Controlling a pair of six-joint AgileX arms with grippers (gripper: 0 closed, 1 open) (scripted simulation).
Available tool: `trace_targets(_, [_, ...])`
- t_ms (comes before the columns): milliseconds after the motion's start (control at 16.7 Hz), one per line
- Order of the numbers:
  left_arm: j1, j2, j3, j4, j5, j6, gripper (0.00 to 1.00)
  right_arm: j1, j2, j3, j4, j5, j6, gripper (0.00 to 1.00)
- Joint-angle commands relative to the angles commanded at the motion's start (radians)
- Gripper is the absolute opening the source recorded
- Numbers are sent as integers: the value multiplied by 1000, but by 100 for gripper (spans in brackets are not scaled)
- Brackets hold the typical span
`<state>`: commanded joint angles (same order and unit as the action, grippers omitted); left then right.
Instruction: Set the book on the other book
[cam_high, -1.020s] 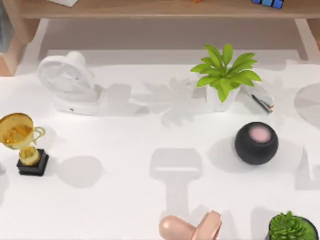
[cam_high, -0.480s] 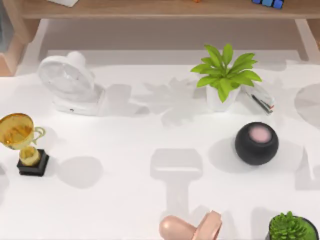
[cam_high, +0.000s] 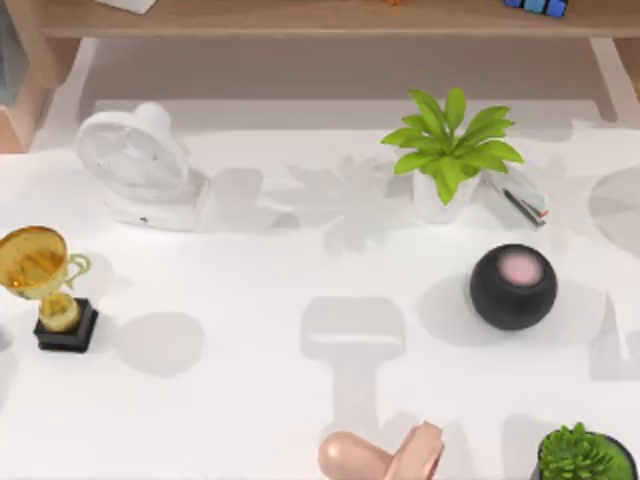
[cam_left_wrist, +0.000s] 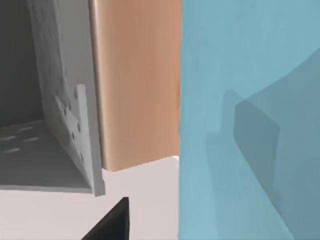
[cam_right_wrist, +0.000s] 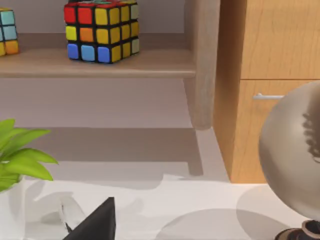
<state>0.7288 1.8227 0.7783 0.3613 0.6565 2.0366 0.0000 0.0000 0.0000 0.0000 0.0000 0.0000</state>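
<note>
One of the books is in view. A dark finger (cam_left_wrist: 111, 224) of my left gripper shows in the left wrist view, in front of a grey metal bracket (cam_left_wrist: 75, 125), a wooden post (cam_left_wrist: 135, 85) and a pale blue book (cam_left_wrist: 250, 120). A dark finger (cam_right_wrist: 95, 222) of my right gripper shows in the right wrist view, over the white table near a green plant (cam_right_wrist: 20, 160). Behind it is a wooden shelf (cam_right_wrist: 100, 62) with a colour cube (cam_right_wrist: 100, 30).
On the white table (cam_high: 250, 280) stand a white fan (cam_high: 140, 165), a gold trophy (cam_high: 45, 285), a potted plant (cam_high: 450, 150), a black round speaker (cam_high: 513, 286), a pink object (cam_high: 380, 458) and a small plant (cam_high: 585, 455). A flat white thing (cam_high: 520, 203) leans by the pot. A globe (cam_right_wrist: 292, 165) stands near the right arm.
</note>
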Motion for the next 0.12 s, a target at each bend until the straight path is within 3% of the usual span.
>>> trace_targets(120, [0, 0, 0, 0, 0, 0, 100, 0, 0, 0, 0, 0, 0, 100])
